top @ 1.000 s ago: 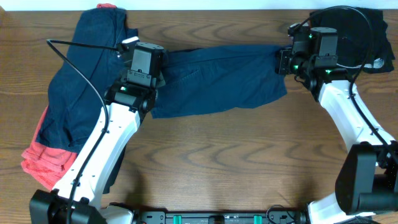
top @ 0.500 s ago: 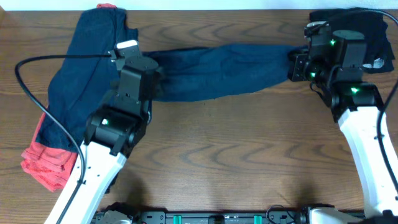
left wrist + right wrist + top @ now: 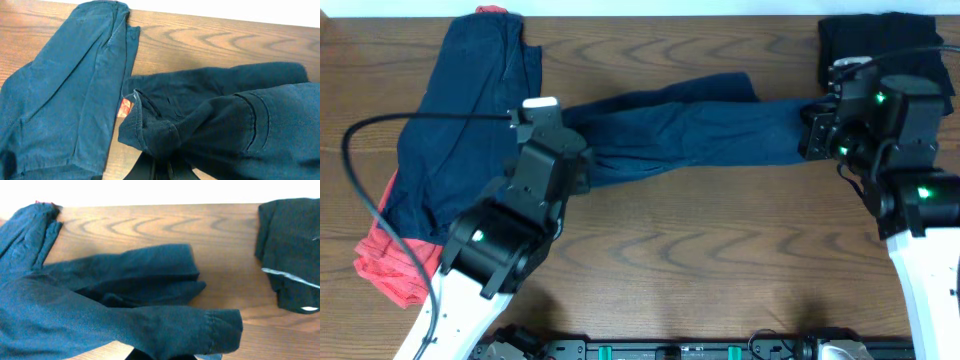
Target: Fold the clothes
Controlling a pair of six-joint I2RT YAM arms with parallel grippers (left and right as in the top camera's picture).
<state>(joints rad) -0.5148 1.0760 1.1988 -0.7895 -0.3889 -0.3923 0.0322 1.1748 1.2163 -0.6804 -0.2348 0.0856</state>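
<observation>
Broadly, the wooden table [image 3: 720,260] carries four garments. A wide navy garment [image 3: 460,130] lies spread along the left side, reaching the far edge. The dark navy shorts [image 3: 690,135] stretch across the middle between the two arms, twisted and creased, with one leg folded back toward the far edge. A near-black bundle [image 3: 880,40] sits in the far right corner, apart from the shorts. A coral-red piece [image 3: 390,265] pokes out from under the navy garment at the near left.

The left gripper [image 3: 572,165] is clamped on the bunched left end of the shorts, and the right gripper [image 3: 810,130] pinches their right end; cloth hides most of both sets of fingers. A pale grey band [image 3: 290,277] crosses the bundle, and a small red label [image 3: 125,107] shows at the shorts' edge.
</observation>
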